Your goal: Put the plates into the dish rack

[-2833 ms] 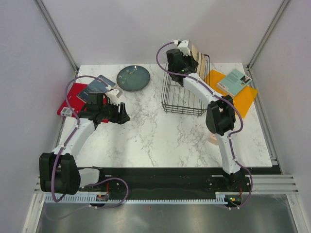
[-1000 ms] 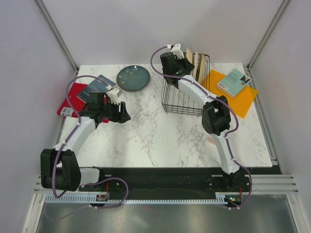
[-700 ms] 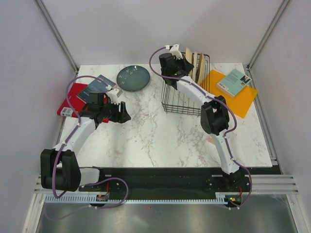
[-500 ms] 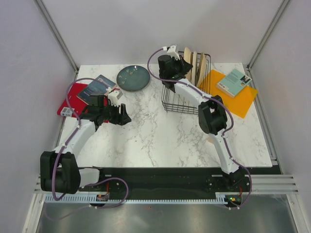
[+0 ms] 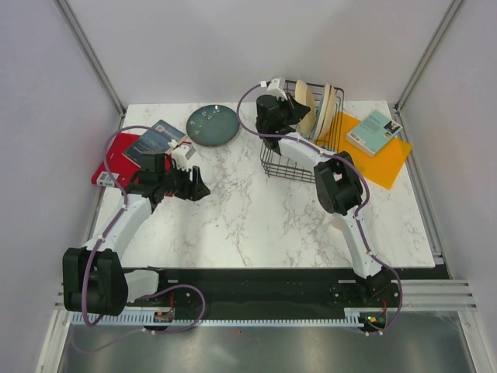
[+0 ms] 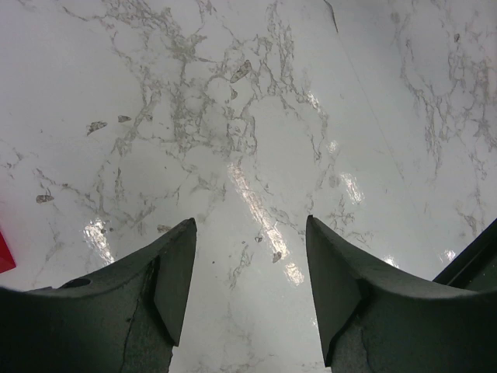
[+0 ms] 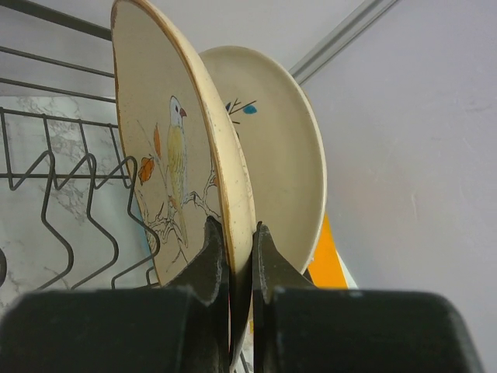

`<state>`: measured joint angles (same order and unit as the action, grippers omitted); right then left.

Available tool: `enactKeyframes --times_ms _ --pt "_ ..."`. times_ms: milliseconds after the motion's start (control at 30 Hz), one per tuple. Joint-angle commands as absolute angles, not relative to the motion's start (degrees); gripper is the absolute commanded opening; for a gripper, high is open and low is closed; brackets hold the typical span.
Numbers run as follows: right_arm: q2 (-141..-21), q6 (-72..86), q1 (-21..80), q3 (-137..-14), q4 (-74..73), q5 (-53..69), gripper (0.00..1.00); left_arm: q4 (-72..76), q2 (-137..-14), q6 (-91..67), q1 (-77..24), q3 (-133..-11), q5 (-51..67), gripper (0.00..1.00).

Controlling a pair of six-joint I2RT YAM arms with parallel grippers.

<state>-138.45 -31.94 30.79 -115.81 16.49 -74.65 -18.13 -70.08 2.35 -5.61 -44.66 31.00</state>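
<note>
My right gripper point(image 7: 239, 225) is shut on the rim of a cream plate with a bird-and-branch design point(image 7: 167, 155), held on edge inside the black wire dish rack point(image 7: 46, 179). A second cream plate point(image 7: 283, 155) stands just behind it. From above, the right gripper point(image 5: 290, 106) reaches over the rack's point(image 5: 291, 167) left side, beside the held plate point(image 5: 305, 99) and the other cream plate point(image 5: 329, 101). The dark teal plate point(image 5: 213, 125) lies flat at the back. My left gripper point(image 5: 199, 189) hovers open over bare marble point(image 6: 248, 155), with nothing between its fingers.
A red board carrying a blue book point(image 5: 155, 138) lies at the left edge behind the left arm. An orange board point(image 5: 380, 159) carrying a teal book point(image 5: 374, 129) lies right of the rack.
My right gripper has carried the bird plate to the left within the rack, and the plates now stand more spread apart. The left arm has barely moved.
</note>
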Motion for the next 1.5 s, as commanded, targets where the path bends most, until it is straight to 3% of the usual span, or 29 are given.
enactKeyframes --times_ms 0,567,600,733,1100,1267,1300,1433,1467 --pt "-135.71 -34.29 28.30 -116.01 17.14 -80.86 0.00 -16.00 -70.49 0.53 -5.71 -45.35 33.57 0.65" --pt "-138.34 -17.24 26.98 -122.96 0.70 -74.53 0.00 -14.77 -69.08 0.53 -5.71 -42.89 33.75 0.65" --pt "-138.17 -16.88 27.07 -123.05 0.27 -74.53 0.03 -14.77 -68.82 0.53 -5.71 -42.80 33.84 0.65" --pt "-138.08 -16.96 26.98 -123.75 0.44 -74.62 0.35 -14.50 -68.91 0.53 -5.71 -42.80 34.45 0.65" --pt "-133.86 -26.44 28.12 -122.88 9.49 -75.32 0.39 -13.54 -69.96 -1.05 -5.71 -43.42 36.21 0.65" --pt "-125.35 -24.36 31.11 -118.75 6.53 -72.61 0.41 -12.75 -70.31 -2.72 -5.71 -45.61 36.82 0.66" --pt "-123.59 -22.26 31.55 -116.57 4.15 -71.55 0.44 -11.87 -70.92 -3.16 -5.80 -46.49 37.26 0.66" --pt "-114.11 -4.69 32.35 -114.26 -17.71 -59.10 0.73 -12.04 -79.16 -7.98 -5.89 -56.74 38.85 0.67" --pt "-112.86 -0.83 32.43 -113.82 -24.45 -55.58 0.73 -12.48 -80.84 -8.26 -5.89 -58.95 38.06 0.67"
